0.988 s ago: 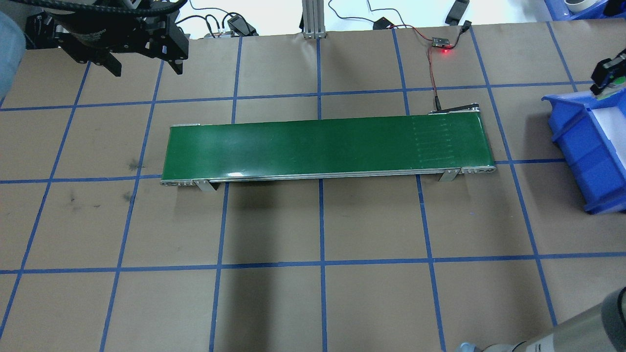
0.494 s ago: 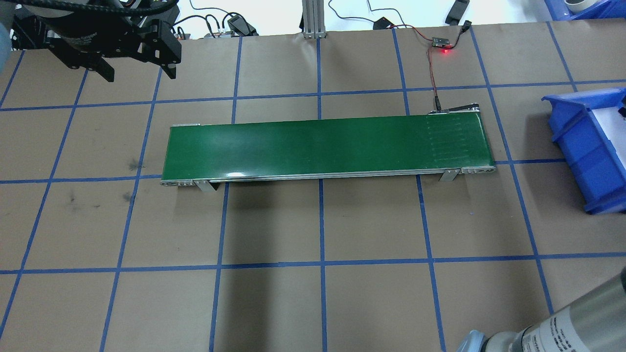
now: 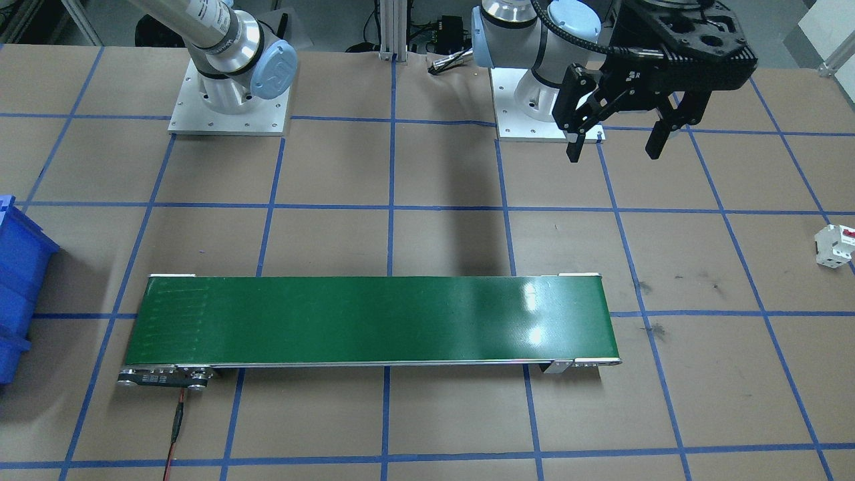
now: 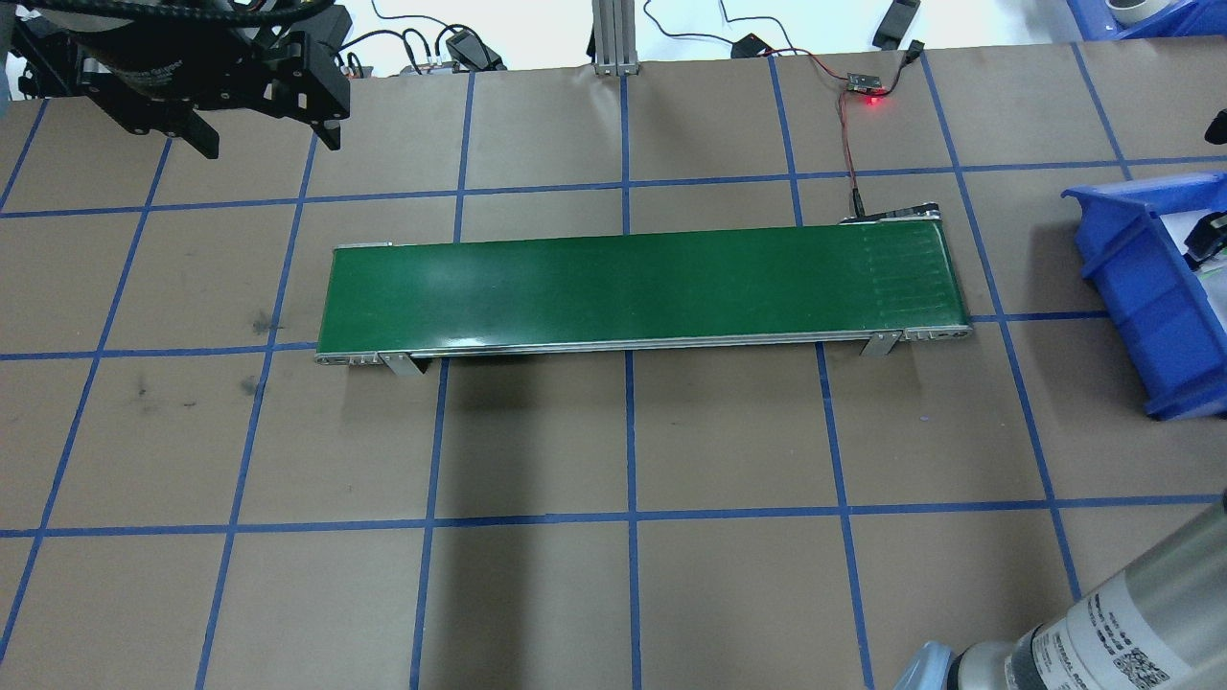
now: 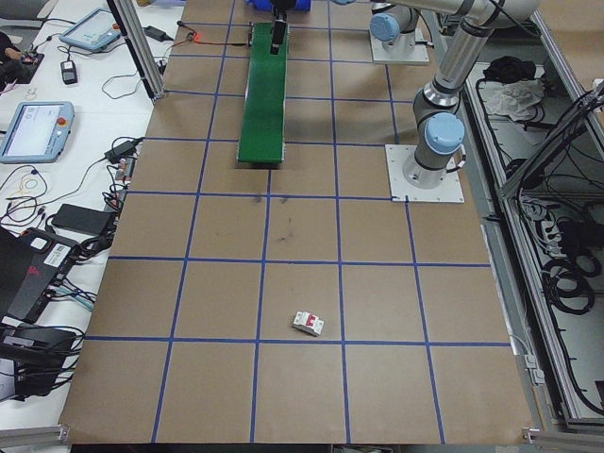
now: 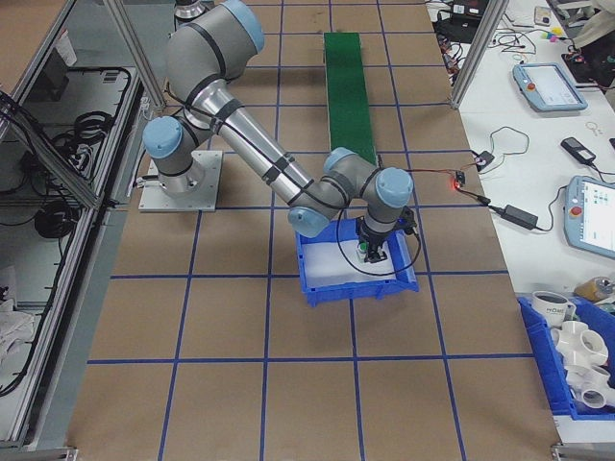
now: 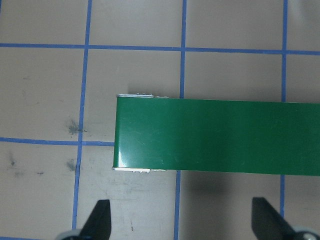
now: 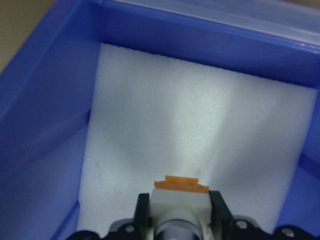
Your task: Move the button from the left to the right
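The button point(image 8: 180, 199), whitish body with an orange base, sits clamped between the fingers of my right gripper point(image 8: 181, 212). That gripper hangs low inside the blue bin point(image 8: 50, 100), just over its white foam floor. The exterior right view shows the same gripper point(image 6: 370, 252) in the bin point(image 6: 317, 288), with a bit of the green cap showing. In the overhead view only its tip point(image 4: 1206, 241) peeks in at the right edge. My left gripper point(image 3: 614, 145) is open and empty, raised over the table beyond the belt's left end point(image 4: 259, 144).
A green conveyor belt point(image 4: 633, 287) lies across the middle of the table. A white boxy block with a red mark point(image 3: 835, 245) sits on the paper far out on my left side. A small board with a red light point(image 4: 868, 88) and wires lies behind the belt.
My right gripper has moved with the button from above the bin's far corner down into the bin. My left gripper has drifted a little to the left.
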Controlling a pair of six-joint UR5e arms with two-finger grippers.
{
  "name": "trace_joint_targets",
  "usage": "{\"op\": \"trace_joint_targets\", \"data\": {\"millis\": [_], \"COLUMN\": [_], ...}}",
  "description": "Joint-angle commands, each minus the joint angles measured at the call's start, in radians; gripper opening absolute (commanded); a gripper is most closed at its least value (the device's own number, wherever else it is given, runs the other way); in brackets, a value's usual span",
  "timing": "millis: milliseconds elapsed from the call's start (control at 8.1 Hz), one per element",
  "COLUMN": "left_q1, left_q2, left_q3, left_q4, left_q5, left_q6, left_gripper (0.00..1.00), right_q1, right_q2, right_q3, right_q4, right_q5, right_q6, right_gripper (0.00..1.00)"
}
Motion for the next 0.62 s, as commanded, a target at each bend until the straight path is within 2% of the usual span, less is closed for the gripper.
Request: {"op": "trace_joint_targets", "data": {"millis": [0,123,247,370,494], "left_q1": [0.000,-0.001,0.000,0.000,0.002], "left_q2": [0.005,0.009,0.009,0.005,0.002], "left_q3": [-0.009,-0.011,-0.006,-0.011,-0.005], "left_q4": [0.010,0.010,0.010,0.011,0.013], "left_q5": [0.016,0.014,0.007,0.002,0.002], "left_q6": [-0.064,-0.063,-0.068,-0.057,-0.054], "left_gripper": [1.00,1.00,1.00,1.00,1.00], "right_q1": [-0.011,-0.011,-0.011,-0.013,-0.013], "right_q2": [0.026,0.025,0.024,0.024,0.020], "right_q3": [0.006,0.020,0.020,0.020,0.020], "right_q4": [0.000,-0.001,-0.001,-0.001,0.000], "right_q5": [-0.002,-0.002,0.000,0.003,-0.003], "right_q6": [0.022,0.034,0.039,0.041,0.038], "right_gripper": [0.00,0.09,0.34,0.82,1.00]}}
